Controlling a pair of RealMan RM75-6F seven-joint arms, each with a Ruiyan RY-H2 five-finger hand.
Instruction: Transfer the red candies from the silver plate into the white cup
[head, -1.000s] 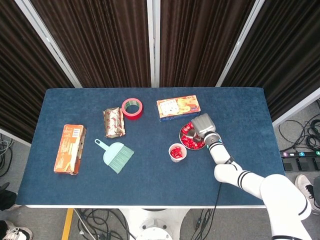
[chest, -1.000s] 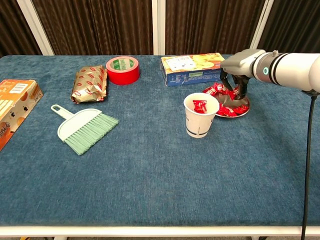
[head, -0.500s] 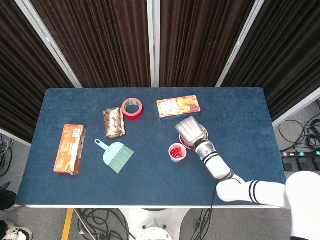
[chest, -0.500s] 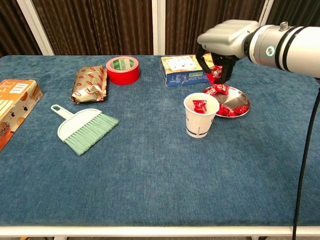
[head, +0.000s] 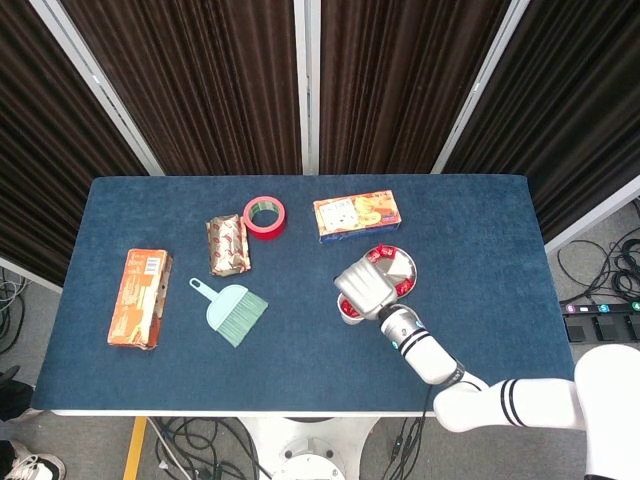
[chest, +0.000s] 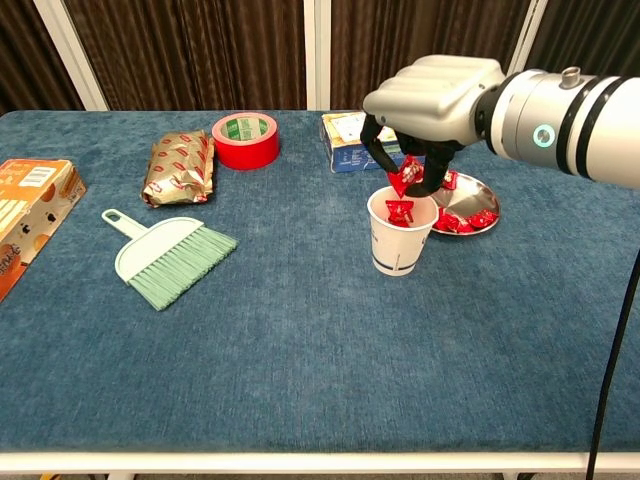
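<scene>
Candy (chest: 407, 176) sits pinched in the right hand (chest: 425, 95) just above the cup (chest: 401, 231), which already holds more. From the head view that hand (head: 366, 287) covers most of the cup and part of the plate (chest: 482, 202) behind it. The left hand shows in neither view.

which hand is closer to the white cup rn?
Right. The right hand hangs directly over the white cup, pinching a red candy just above its rim. The left hand shows in neither view.
</scene>
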